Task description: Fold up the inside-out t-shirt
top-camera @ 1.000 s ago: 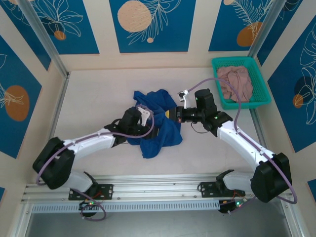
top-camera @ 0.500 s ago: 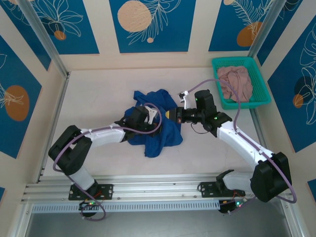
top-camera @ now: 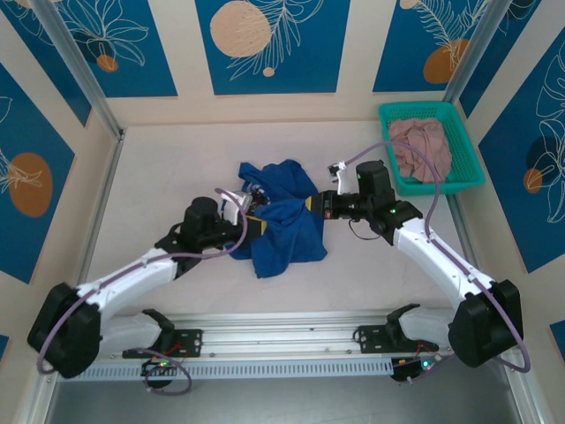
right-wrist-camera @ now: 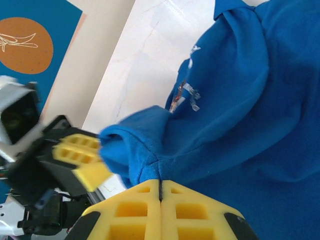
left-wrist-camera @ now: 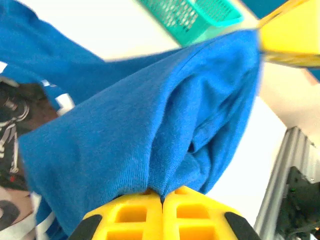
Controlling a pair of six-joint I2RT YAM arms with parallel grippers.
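Fingers of the left gripper (left-wrist-camera: 162,197) pressed together on a fold of the inside-out t-shirt (top-camera: 284,237), blue cloth rising straight out of the closed seam between the jaws in the left wrist view. Placed well left of the teal basket (top-camera: 470,177), at the shirt's left edge. Shirt itself crumpled in a blue heap on the table (top-camera: 168,159), left of the basket and apart from it, spanning from one gripper across to the other, a small white print showing on one fold. Right gripper (top-camera: 311,204) nearer the basket, at the heap's right edge, clamped tight on a bunched blue edge, cloth spreading up and away from its tips in the right wrist view. Pink garment (top-camera: 422,146) lying inside the basket.
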